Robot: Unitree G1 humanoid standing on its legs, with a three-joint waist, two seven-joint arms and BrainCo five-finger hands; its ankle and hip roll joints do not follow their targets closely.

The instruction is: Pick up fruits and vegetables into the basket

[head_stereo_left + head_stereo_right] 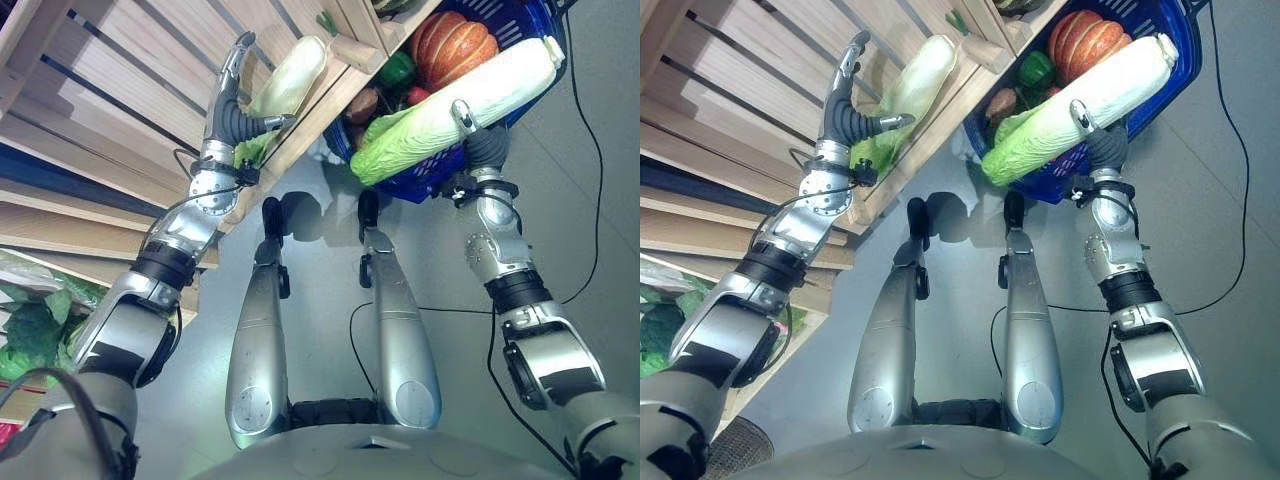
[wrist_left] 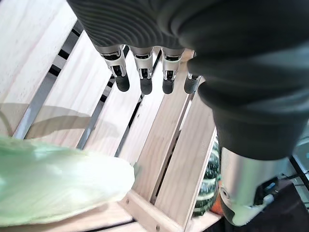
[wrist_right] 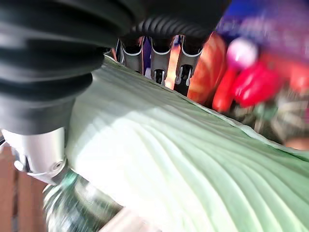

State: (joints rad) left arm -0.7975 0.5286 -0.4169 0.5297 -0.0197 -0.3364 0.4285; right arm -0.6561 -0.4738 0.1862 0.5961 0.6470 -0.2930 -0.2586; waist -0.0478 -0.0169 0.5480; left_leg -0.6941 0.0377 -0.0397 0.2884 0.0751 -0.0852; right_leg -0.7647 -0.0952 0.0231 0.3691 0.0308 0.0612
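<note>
Wooden crate (image 1: 120, 90) wall, grey floor. Right hand (image 1: 1087, 124) seems to hug a cabbage (image 1: 1090, 95) lying across the basket (image 1: 1175, 60) rim. Left hand (image 1: 232, 95), fingers straight, reaches toward another cabbage (image 1: 290, 78) on the crate's edge. Next: grab it.

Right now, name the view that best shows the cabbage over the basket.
Left eye view: the long cabbage lies whole across the blue basket, the right hand on it. The right eye view matches; the right wrist view shows its ribbed surface.
</note>
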